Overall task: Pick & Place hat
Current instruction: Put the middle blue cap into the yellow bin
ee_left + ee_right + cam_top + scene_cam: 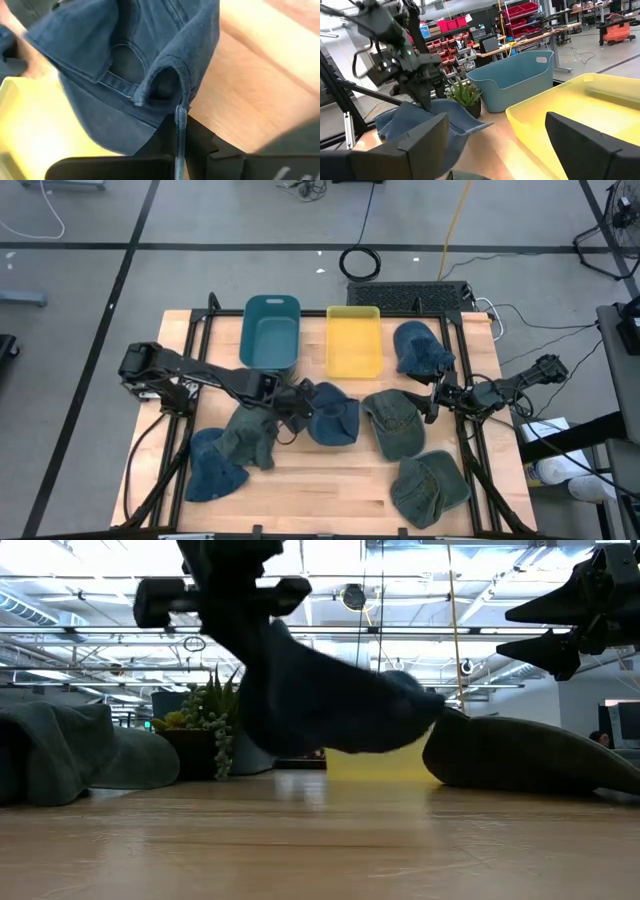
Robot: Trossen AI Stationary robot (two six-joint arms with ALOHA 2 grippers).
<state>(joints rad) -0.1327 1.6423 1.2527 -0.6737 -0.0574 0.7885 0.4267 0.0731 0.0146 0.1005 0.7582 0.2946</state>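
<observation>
**One hat aloft, thin grip: risks and obstructions**

One blue hat [333,418] hangs from your left tool [297,402], which is closed on an edge of the fabric near the middle of the table [300,480]. In the low view the hat is clear of the wood and sags well below the fingers. The left wrist view shows only a fold of cloth and a strap caught between them.

Findings on risk:
- With so little fabric held, I judge the hat could slip out on a quick swing.
- The drooping brim may catch a bin rim as you carry it over and drag the hat off target.

Surroundings:
- The teal bin [270,330] and yellow bin [353,340] sit side by side at the far edge.
- Other hats lie close by: a grey-green one [250,438] just beside the left tool, a dark blue one [212,470] nearer the front, an olive one [393,422] toward the right.
- Your right tool [433,402] waits open and empty above the olive hat, near your path to the yellow bin.
</observation>
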